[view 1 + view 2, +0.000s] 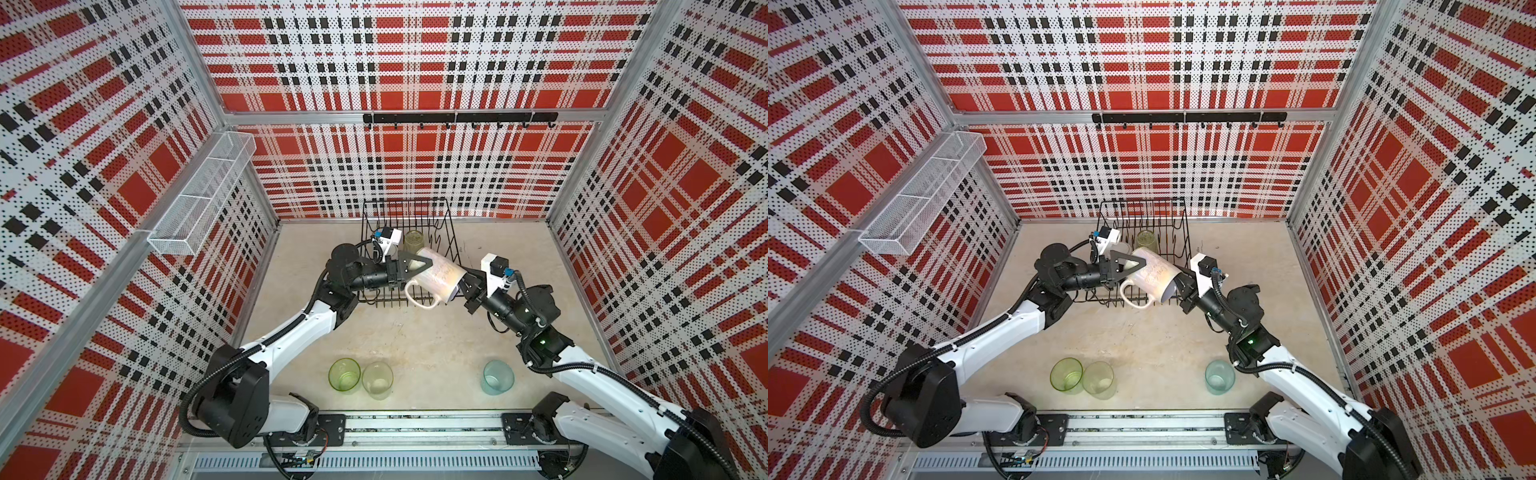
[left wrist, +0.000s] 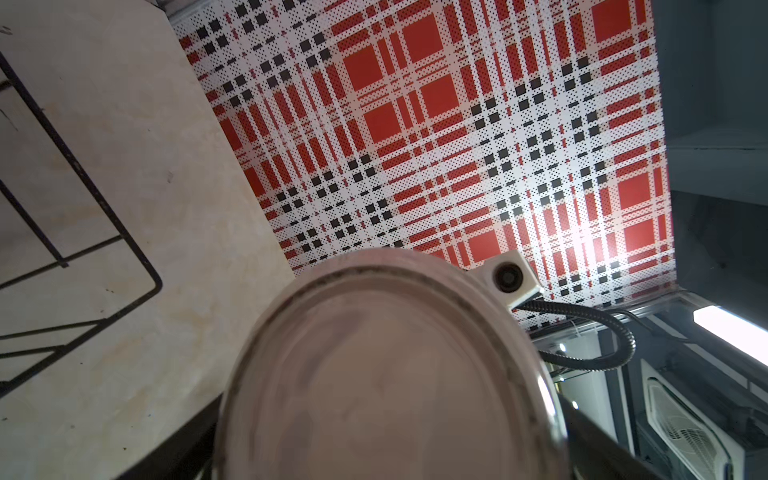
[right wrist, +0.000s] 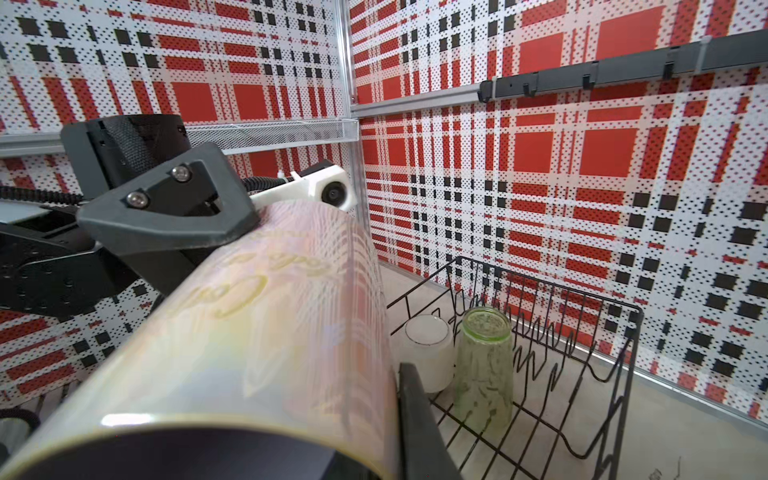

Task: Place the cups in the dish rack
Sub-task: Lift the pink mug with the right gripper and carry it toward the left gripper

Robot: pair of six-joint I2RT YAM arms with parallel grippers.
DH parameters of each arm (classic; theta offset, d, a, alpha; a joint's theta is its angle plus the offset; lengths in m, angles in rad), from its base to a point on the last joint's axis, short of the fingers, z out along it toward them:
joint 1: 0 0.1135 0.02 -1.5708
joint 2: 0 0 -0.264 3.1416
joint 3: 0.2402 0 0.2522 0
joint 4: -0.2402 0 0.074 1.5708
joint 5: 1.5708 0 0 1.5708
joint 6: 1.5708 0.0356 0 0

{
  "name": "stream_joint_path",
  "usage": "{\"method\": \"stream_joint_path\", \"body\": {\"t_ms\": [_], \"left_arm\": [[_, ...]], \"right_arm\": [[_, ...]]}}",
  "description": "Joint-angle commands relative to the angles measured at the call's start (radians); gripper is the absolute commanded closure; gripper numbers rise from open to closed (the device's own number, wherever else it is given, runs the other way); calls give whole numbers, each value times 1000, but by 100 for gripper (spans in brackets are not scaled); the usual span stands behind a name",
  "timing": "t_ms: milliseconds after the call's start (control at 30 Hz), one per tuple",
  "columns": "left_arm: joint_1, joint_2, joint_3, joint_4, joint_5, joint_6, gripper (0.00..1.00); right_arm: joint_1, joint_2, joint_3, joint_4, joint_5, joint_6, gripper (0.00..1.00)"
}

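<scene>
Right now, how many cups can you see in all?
6. On the table at the front: a bright green cup, a pale cup, a teal cup. Upside down in the rack: a white cup, a dull green cup. A mug is held over the rack's front.

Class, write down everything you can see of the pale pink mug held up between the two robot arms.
The pale pink glossy mug, ceramic-looking with a pearly sheen, carries faint gold script and a white loop handle hanging downward. It lies sideways in the air over the black wire dish rack's near part. The right gripper pinches its rim; the left gripper's open jaws straddle its base end.
</scene>
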Motion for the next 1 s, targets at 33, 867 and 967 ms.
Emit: {"method": "stream_joint_path", "body": {"t_ms": [33,867,967], "left_arm": [[-33,4,-14,203,65,-111,1],[151,-25,-112,246,-89,-114,37],[188,-19,-122,229,-116,-74,38]], "right_arm": [[22,25,24,122,-108,-22,100],[22,87,79,-77,113,-70,30],[22,64,48,-96,171,-72,19]]}}
